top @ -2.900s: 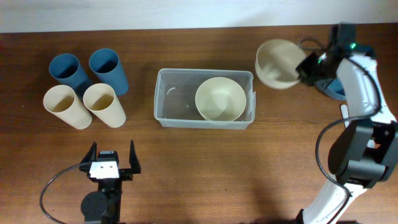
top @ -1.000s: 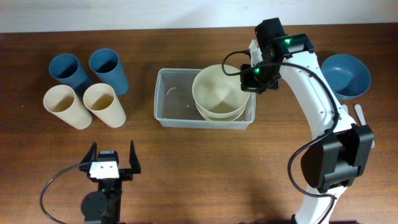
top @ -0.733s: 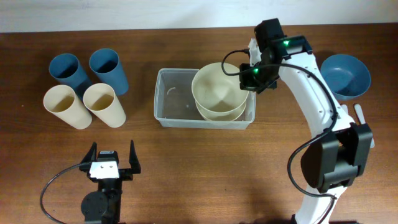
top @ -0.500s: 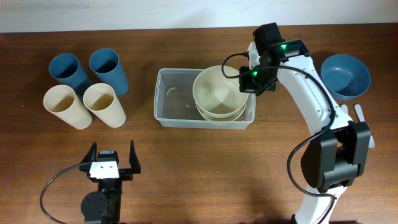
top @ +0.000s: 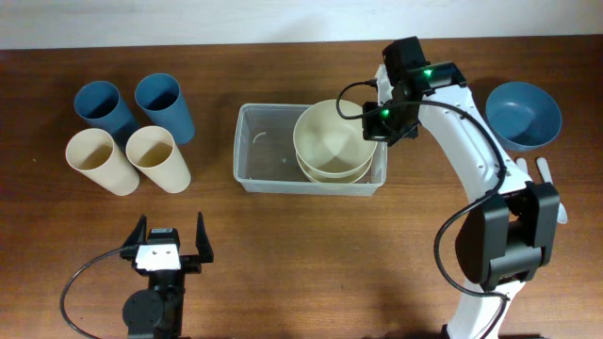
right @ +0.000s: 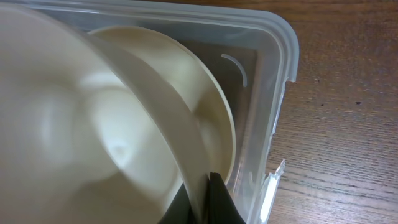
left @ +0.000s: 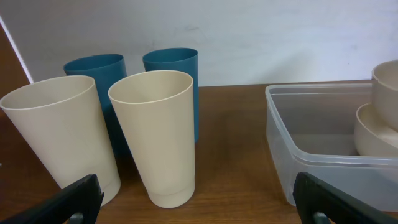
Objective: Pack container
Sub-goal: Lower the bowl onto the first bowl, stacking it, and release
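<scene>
The clear plastic container (top: 259, 160) sits mid-table. A cream bowl (top: 330, 171) lies in its right half. My right gripper (top: 380, 124) is shut on the rim of a second cream bowl (top: 328, 137) and holds it tilted over the first one. In the right wrist view the held bowl (right: 74, 124) fills the left, the lower bowl (right: 186, 81) shows behind it, and the container's rim (right: 283, 43) runs along the right. My left gripper (top: 170, 247) is open and empty near the front edge. The container (left: 311, 155) also shows in the left wrist view.
Two blue cups (top: 165, 104) and two cream cups (top: 155, 155) stand at the left. A blue bowl (top: 523, 113) sits at the far right. In the left wrist view the cream cups (left: 155, 137) stand in front of the blue cups (left: 174, 81).
My right gripper carried the cream bowl from the far right to over the container, onto the bowl inside. Over the last second it has barely shifted. The left arm has not moved.
</scene>
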Robot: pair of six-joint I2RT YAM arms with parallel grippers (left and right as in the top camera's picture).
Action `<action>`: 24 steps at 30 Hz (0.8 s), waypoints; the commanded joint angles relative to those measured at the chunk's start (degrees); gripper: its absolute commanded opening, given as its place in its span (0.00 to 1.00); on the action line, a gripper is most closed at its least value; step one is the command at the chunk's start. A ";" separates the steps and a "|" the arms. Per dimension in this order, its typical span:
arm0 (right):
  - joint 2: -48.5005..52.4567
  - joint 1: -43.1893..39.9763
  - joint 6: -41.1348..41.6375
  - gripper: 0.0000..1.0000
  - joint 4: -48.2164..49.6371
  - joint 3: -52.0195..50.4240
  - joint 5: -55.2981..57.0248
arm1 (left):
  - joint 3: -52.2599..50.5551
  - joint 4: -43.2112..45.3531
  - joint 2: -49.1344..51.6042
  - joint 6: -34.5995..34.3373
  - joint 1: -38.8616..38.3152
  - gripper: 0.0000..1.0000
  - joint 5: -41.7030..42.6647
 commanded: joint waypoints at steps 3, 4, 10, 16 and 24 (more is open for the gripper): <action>1.92 -0.02 0.35 0.04 0.31 -0.37 0.17 | -0.09 -0.35 -0.33 0.46 0.20 1.00 0.26; 2.32 -0.02 0.35 0.04 0.31 -0.37 0.13 | -0.09 -0.35 -0.33 0.46 0.20 1.00 0.26; 3.65 -0.02 0.35 0.04 0.39 -0.37 0.11 | -0.09 -0.35 -0.33 0.46 0.20 1.00 0.26; 3.65 -0.02 0.35 0.07 0.13 -0.37 0.09 | -0.09 -0.35 -0.33 0.46 0.20 1.00 0.26; 3.65 -0.02 0.35 0.16 0.11 -0.37 -1.22 | -0.09 -0.35 -0.33 0.46 0.20 1.00 0.26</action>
